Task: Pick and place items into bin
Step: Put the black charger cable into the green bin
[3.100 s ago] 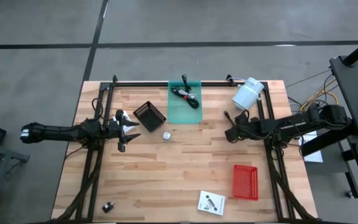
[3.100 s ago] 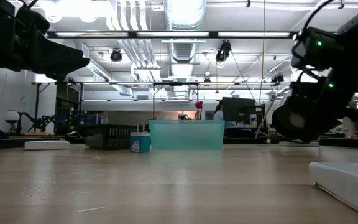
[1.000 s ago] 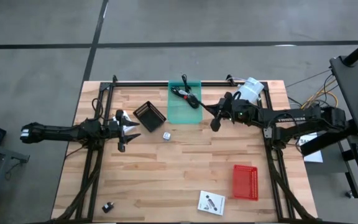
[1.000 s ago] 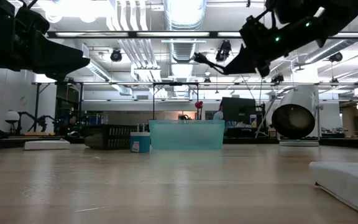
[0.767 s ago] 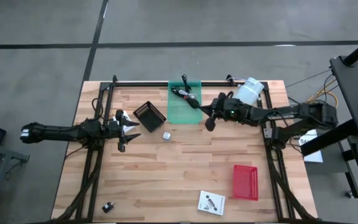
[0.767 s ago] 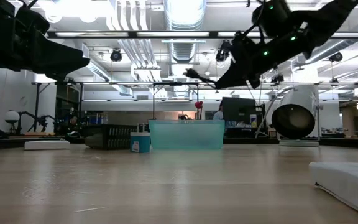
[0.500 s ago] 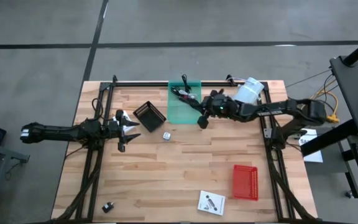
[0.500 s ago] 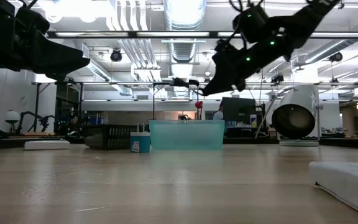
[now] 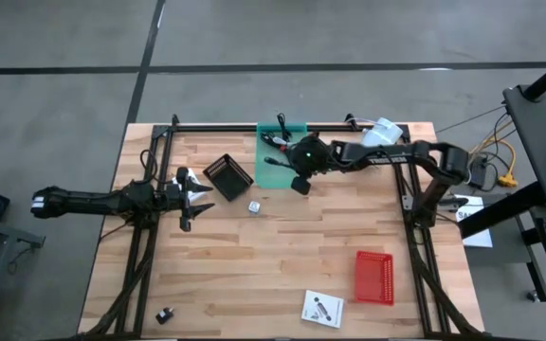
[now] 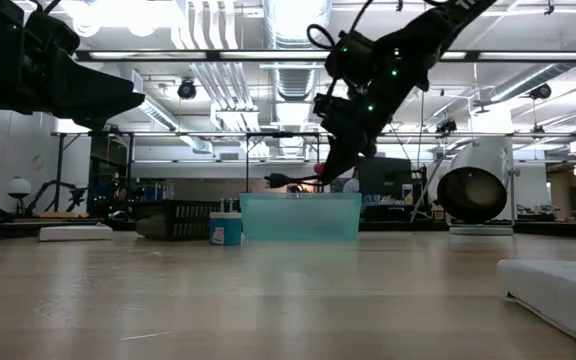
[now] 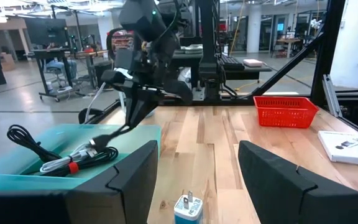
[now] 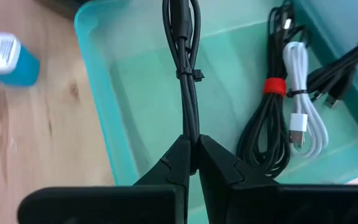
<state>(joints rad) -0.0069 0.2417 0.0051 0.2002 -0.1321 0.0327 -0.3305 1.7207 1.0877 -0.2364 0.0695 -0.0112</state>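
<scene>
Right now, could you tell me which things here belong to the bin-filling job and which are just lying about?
Job:
- teal bin
- black cable in the shut right tool
- bundled cables already binned
- small charger
- white packet

Lying about:
- red basket
- black basket

Bin point(image 12: 98, 62) is see-through teal, the looped cable point(image 12: 185, 56) over it black. Inside, a white cable point(image 12: 300, 118) beside a black bundle with a red tie point(image 12: 273, 83). Red basket point(image 9: 374, 277), pale wood table point(image 9: 254, 275), blue-and-white plug point(image 12: 2, 53), I think.
</scene>
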